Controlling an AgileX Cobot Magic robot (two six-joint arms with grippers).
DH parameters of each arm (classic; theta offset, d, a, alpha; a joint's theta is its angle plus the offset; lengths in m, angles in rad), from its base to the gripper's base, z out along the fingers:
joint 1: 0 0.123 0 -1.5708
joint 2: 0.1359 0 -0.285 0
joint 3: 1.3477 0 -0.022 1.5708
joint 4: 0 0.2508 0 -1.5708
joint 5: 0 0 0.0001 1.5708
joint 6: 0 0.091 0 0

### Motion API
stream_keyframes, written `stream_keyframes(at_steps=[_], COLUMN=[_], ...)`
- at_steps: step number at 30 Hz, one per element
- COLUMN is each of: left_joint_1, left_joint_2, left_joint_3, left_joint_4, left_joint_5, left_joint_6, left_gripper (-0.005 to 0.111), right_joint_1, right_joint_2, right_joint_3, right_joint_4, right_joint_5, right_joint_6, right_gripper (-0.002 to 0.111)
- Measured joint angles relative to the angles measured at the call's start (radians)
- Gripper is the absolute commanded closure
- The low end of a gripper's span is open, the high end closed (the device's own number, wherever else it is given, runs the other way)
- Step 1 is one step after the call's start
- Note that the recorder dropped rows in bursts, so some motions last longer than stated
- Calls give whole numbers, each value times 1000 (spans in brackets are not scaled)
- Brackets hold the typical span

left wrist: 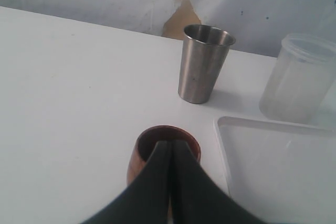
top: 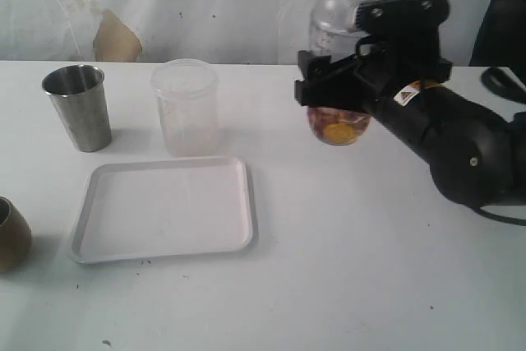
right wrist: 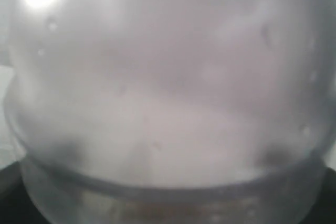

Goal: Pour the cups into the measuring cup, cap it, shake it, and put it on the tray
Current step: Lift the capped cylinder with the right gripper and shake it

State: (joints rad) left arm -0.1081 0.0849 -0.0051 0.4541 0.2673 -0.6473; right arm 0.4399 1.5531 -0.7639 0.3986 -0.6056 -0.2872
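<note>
The steel tumbler (top: 77, 107) (left wrist: 203, 62) stands upright at the back left. At the left edge sits the brown wooden cup (top: 10, 236) (left wrist: 140, 156). My left gripper (left wrist: 170, 145) is shut, its black fingers pressed together well away from the wooden cup, holding nothing. Towards the back right, my right gripper (top: 333, 88) is shut on the measuring cup (top: 339, 10) (right wrist: 168, 87), a clear vessel with a domed top and orange and red bits at its bottom. The vessel fills the right wrist view and hides the fingers. The white tray (top: 86, 248) (left wrist: 226, 129) lies front left.
A frosted translucent plastic cup (top: 186, 106) (left wrist: 296, 80) stands just behind the tray, right of the tumbler. A white wall with a torn brown patch (top: 115, 37) backs the table. A black cable (top: 501, 81) lies at the far right.
</note>
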Motion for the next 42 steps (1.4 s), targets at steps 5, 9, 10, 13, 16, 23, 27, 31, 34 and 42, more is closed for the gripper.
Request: stream_keyframes(at_steps=[5, 9, 10, 13, 16, 23, 27, 31, 34, 42], left_joint_1=[0, 0, 0, 0, 0, 0, 0, 0, 0, 0], left_joint_2=[0, 0, 0, 0, 0, 0, 0, 0, 0, 0], left_joint_3=[0, 0, 0, 0, 0, 0, 0, 0, 0, 0], left_joint_4=[0, 0, 0, 0, 0, 0, 0, 0, 0, 0], left_joint_5=[0, 0, 0, 0, 0, 0, 0, 0, 0, 0], left_joint_6=[0, 0, 0, 0, 0, 0, 0, 0, 0, 0], left_gripper=[106, 106, 106, 106, 106, 106, 106, 106, 106, 106], right_joint_1=[58, 91, 88, 79, 103, 105, 104, 103, 82, 100], right_joint_2=[-25, -26, -28, -36, -36, -54, -54, -57, -60, -61], right_joint_3=[2, 2, 2, 2, 4, 4, 6, 6, 6, 6], right_joint_4=[-115, -246, -105, 169, 23, 240, -56, -142, 263, 22], right_joint_5=[43, 100, 108, 91, 107, 136, 125, 170, 156, 131], right_joint_6=[71, 76, 9, -71, -51, -94, 63, 48, 45, 10], right_gripper=[108, 108, 108, 108, 108, 108, 108, 108, 108, 108])
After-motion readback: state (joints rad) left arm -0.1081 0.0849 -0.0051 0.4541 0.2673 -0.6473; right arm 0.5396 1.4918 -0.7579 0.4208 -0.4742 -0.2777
